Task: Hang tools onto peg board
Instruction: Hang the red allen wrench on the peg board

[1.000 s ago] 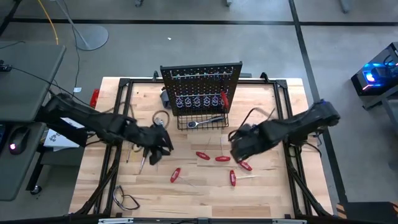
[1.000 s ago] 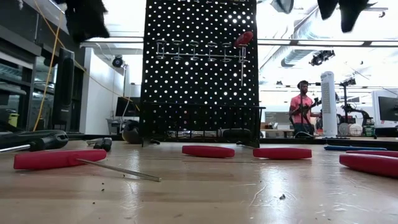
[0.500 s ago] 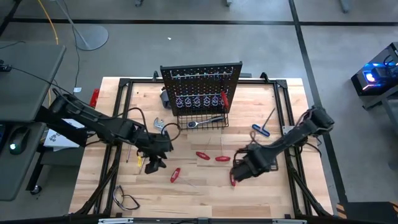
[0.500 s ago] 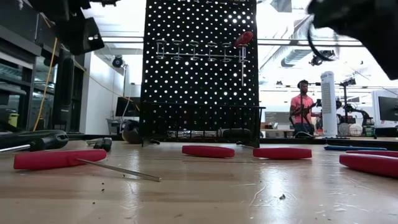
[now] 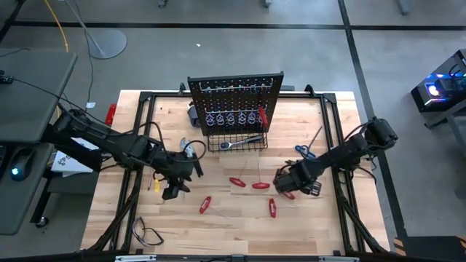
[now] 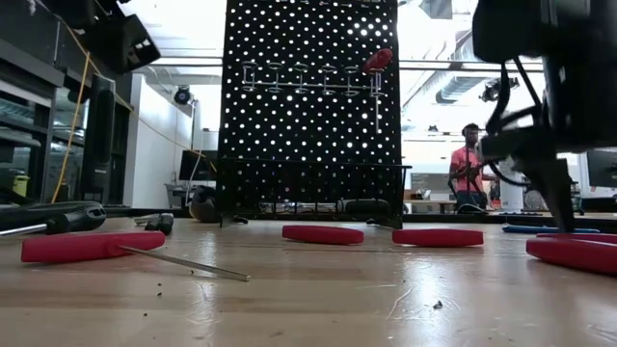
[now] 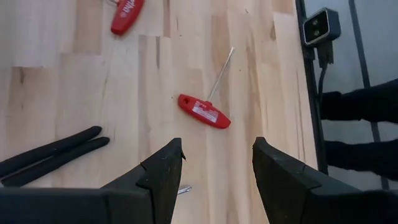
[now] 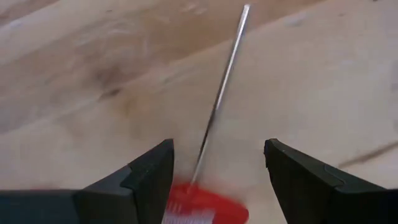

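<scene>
Peg board [image 5: 235, 94]: upright at the far middle of the table [image 5: 320, 225], wire basket [image 5: 237, 142] at its foot; one red-handled screwdriver [image 6: 376, 62] hangs at the right end of its hook row, the other hooks in the low view bare; a silver ratchet [image 5: 240, 143] lies in the basket; so the task seems barely begun.

Tools not yet hung, placed from the peg board: two red handles [image 5: 249, 183] lie on the table in front of it; one more [image 5: 205, 205] nearer the front edge and to the left, another [image 5: 273, 209] to the right; a blue-handled T tool [image 5: 306, 151] off to the right; black-handled tools [image 7: 50, 154] to the left, by the left arm.

Right gripper [image 8: 214, 171]: in front and right of the board, low over a red-handled screwdriver [image 8: 205, 208], fingers apart either side of its shaft, nothing clamped yet.

Left gripper [image 7: 214, 171]: in front and left of the board, above the table, fingers apart and empty.

Hard to make out: how many items hang low on the board in the high view; the exact kinds of the dark tools under the left arm; whether the right fingers touch the screwdriver.
</scene>
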Controlling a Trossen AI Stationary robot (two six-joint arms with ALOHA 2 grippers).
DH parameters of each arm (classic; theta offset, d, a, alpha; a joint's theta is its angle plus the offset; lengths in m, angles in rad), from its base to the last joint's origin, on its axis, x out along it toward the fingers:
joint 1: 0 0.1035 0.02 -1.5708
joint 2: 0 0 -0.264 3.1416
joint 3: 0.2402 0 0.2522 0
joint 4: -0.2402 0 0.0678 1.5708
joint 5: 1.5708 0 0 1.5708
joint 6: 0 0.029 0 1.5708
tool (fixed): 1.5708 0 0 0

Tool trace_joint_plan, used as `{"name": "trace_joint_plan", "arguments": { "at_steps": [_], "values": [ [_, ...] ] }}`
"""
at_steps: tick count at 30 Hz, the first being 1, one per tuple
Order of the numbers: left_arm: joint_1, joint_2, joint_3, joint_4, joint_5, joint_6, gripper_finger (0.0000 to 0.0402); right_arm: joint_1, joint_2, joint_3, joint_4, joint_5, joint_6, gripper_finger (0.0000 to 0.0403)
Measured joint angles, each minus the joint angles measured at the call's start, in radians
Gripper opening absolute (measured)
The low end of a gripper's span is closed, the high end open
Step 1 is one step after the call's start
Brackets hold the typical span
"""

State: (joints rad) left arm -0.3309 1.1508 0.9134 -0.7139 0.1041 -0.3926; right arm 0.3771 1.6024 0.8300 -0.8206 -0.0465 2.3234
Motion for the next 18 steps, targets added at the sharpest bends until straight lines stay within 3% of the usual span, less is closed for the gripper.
{"name": "trace_joint_plan", "arguments": {
  "at_steps": [8, 11, 15, 18],
  "values": [
    [-0.003, -0.002, 0.000, 0.001, -0.032, -0.077, 0.0179, -0.020, -0.009, -0.133, 0.267, -0.111, 0.018, 0.0198],
    [-0.003, -0.002, 0.000, 0.000, -0.044, -0.090, 0.0179, -0.019, -0.005, -0.140, 0.253, -0.125, 0.014, 0.0143],
    [-0.003, -0.002, 0.000, 0.000, -0.074, -0.107, 0.0179, -0.016, 0.001, -0.144, 0.217, -0.138, -0.013, 0.0026],
    [-0.003, -0.002, 0.000, 0.001, -0.092, -0.121, 0.0179, -0.015, 0.001, -0.144, 0.207, -0.131, -0.048, 0.0013]
  ]
}}
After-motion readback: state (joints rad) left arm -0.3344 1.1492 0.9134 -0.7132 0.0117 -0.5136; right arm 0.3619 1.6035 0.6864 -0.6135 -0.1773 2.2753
